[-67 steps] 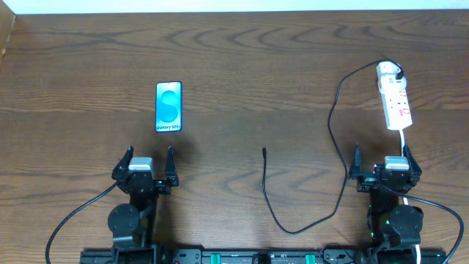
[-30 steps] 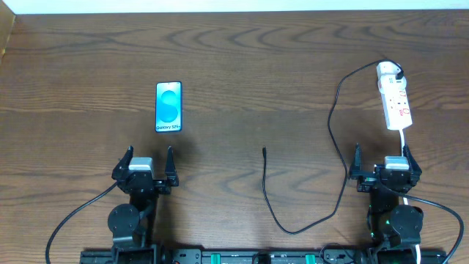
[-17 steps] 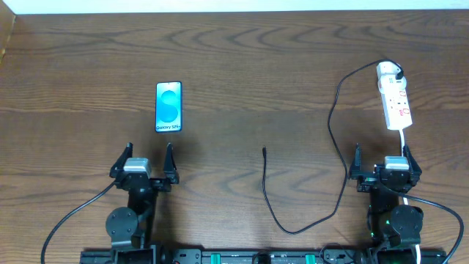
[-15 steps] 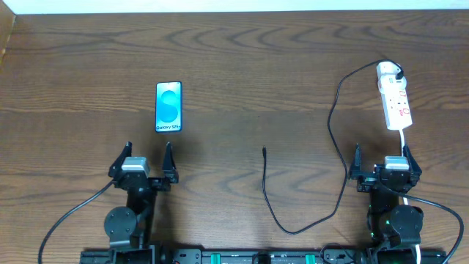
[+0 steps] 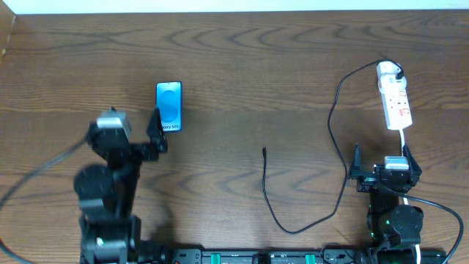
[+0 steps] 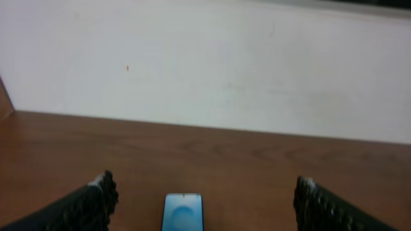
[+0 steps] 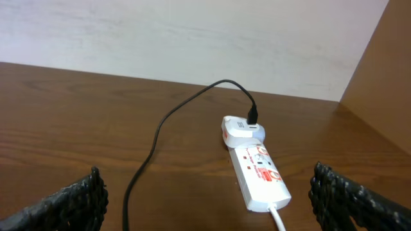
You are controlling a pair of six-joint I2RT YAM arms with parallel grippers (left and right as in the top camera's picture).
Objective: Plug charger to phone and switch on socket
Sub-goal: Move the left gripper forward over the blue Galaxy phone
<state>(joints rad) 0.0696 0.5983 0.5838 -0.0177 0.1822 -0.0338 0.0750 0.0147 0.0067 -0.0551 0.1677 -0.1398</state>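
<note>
Table [image 5: 242,66] bearing phone [image 5: 168,107], charger [image 5: 264,167], socket [image 5: 396,103]

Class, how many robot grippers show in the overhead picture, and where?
2. The left gripper hangs near the slim blue-screened phone; the right gripper sits just short of the long white power strip. None looks hidden.

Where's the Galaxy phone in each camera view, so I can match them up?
Overhead: the phone lies flat in the upper left part of the picture.
Left wrist: the phone sits at bottom centre, cut off by the lower edge.
Right wrist: not in view.
Shared landmark: the table's far edge against the white wall.
</note>
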